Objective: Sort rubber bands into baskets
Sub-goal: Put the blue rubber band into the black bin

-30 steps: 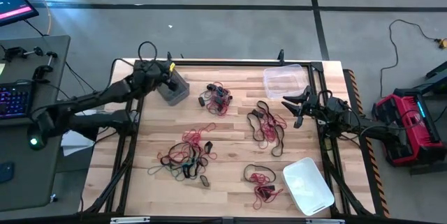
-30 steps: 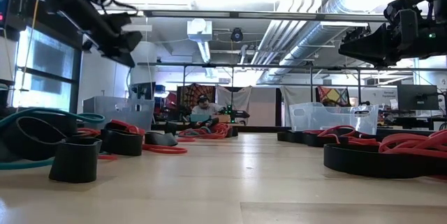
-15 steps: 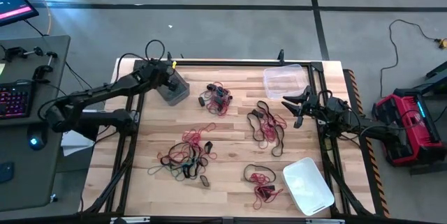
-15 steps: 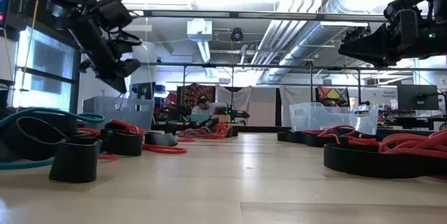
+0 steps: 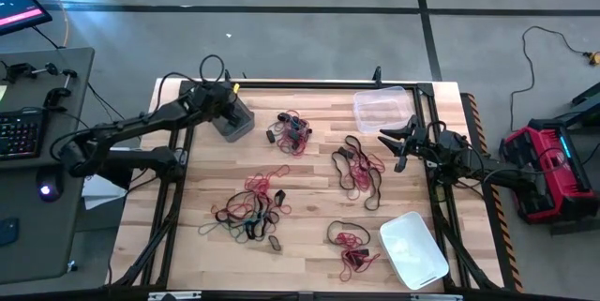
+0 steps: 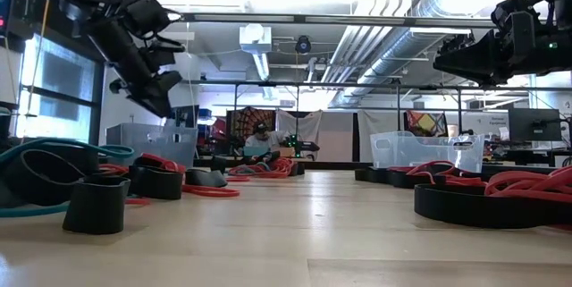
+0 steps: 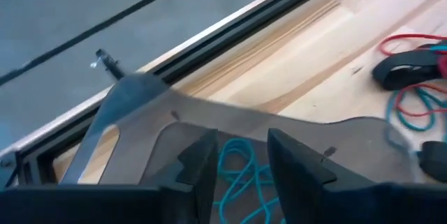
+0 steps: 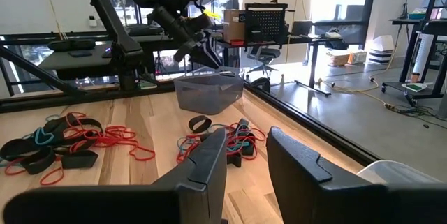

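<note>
left gripper [image 5: 228, 104] is over the grey basket [image 5: 234, 121] at the far-left of the table [image 5: 309, 226]; a second ago it sat higher over the tub, pressed together; now it's further down over it, fingers spread; left wrist view shows a teal band [image 7: 241, 175] lying inside the tub between the fingers, nothing pinched; reads to me as a drop just made, one teal band sorted.

right gripper [image 5: 398, 142] hangs above the right edge, between the clear basket [image 5: 382, 109] at the far-right and the whitish basket [image 5: 413, 249] at the near-right; hasn't budged over the last second; fingers apart, a clear gap in its own wrist view, holding nothing.

rest of the rubber bands are on the wood, unmoved: mixed clump [image 5: 292, 130] just right of the grey tub; dark loops [image 5: 358, 172] centre-right; red and dark tangle with some teal [image 5: 248, 209] near-left; red and dark pile [image 5: 351, 248] beside the whitish tub; clear and whitish tubs look empty from above.

my read: early in the job, most bands still to go; left arm still going down at the grey tub; teal strands in the nearest clump look like the obvious next pick.
</note>
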Action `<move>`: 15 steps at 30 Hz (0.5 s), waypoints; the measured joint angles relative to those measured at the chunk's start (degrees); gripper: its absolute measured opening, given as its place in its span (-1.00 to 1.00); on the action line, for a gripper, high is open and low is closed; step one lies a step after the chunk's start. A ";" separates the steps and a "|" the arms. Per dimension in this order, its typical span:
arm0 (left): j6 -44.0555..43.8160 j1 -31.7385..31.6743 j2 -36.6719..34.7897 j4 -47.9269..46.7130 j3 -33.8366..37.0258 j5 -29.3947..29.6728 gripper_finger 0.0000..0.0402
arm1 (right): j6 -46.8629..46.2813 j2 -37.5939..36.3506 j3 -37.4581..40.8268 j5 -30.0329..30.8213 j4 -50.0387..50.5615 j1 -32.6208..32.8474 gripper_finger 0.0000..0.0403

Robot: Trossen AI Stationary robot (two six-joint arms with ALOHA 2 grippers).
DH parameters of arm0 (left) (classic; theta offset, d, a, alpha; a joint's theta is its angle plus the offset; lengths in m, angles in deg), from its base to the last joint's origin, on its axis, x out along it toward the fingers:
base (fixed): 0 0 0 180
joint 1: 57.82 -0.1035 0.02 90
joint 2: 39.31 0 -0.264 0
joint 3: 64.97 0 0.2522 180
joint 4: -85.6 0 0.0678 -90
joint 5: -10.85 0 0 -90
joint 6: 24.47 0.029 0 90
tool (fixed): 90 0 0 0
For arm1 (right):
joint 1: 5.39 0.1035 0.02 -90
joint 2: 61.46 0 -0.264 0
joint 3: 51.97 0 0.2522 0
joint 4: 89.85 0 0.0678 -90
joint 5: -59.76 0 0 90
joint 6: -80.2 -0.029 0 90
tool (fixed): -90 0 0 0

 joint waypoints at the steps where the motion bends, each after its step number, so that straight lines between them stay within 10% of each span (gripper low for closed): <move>1: 0.29 0.67 -0.15 0.71 0.00 0.05 -0.40 | 0.00 0.00 0.00 0.11 -0.57 0.02 -0.53; 15: 8.80 8.55 -7.40 25.90 8.55 -13.03 -0.97 | 2.42 2.95 0.00 -1.44 -3.93 0.00 -0.94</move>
